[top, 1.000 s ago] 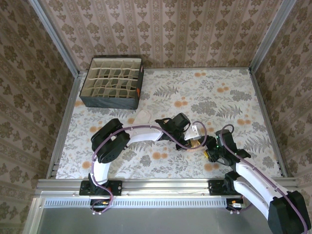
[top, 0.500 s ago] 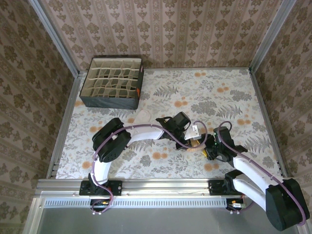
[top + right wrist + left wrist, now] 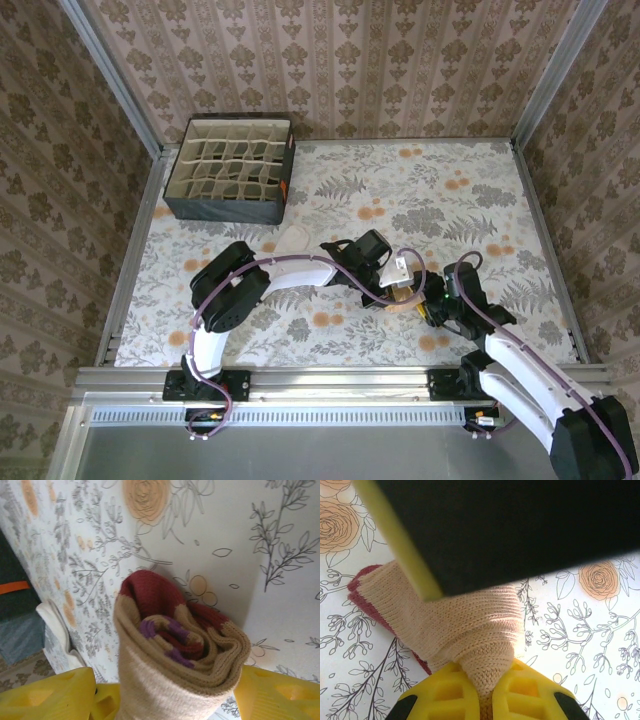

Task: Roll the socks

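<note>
Right wrist view showed the tan sock (image 3: 170,645) wound into a roll at lower middle, between the open fingers of the right gripper (image 3: 165,695) and pinched by the left gripper (image 3: 482,700), while the cream sock (image 3: 296,240), left of centre in the top external view, seemed not yet rolled.

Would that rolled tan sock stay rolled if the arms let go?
Probably floppy: the knit tan sock bunches where the left gripper pinches it. Its loose coil in the right gripper would likely spring open. It looks light.
</note>
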Available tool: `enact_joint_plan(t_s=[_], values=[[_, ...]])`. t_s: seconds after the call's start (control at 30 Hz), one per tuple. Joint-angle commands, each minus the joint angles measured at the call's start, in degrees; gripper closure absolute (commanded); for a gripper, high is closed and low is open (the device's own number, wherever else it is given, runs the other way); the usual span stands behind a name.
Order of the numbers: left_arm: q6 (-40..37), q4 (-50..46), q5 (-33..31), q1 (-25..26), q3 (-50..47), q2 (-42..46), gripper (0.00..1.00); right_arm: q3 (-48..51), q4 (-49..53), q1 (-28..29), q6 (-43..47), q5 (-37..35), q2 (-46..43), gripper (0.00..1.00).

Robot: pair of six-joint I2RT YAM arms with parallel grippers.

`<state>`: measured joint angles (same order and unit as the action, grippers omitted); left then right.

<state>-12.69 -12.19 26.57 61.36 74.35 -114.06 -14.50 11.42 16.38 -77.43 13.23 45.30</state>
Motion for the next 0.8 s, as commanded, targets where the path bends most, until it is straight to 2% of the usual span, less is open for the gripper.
enact_joint_plan(t_s=[0.0,0.3,0.4,0.6,0.67,0.77], values=[[-0.7,-4.1,1.2,0.3,-2.0,-2.6,1.0,0.3,-4.1,0.3,-2.6,0.6,3.5,0.26],[-2.2,-4.5,1.8,0.8,-1.8,-2.5,1.0,-3.0,-7.6,0.3,0.9,2.1,15.7,0.26],[-2.9,-4.4,1.7,1.0,-2.1,-2.1,1.0,-2.9,-10.3,0.5,0.8,2.2,19.5,0.32],[-4.2,-4.8,1.1,1.7,-2.2,-1.9,1.0,-6.4,-15.1,1.8,5.5,3.3,26.8,0.74],[-4.3,-3.8,0.6,1.7,-3.1,-1.0,0.92,-7.6,-17.2,2.3,9.2,4.4,28.1,0.85],[-3.8,0.4,0.1,1.2,-6.9,2.4,0.74,-9.1,-18.3,2.5,16.4,4.6,27.2,0.97]])
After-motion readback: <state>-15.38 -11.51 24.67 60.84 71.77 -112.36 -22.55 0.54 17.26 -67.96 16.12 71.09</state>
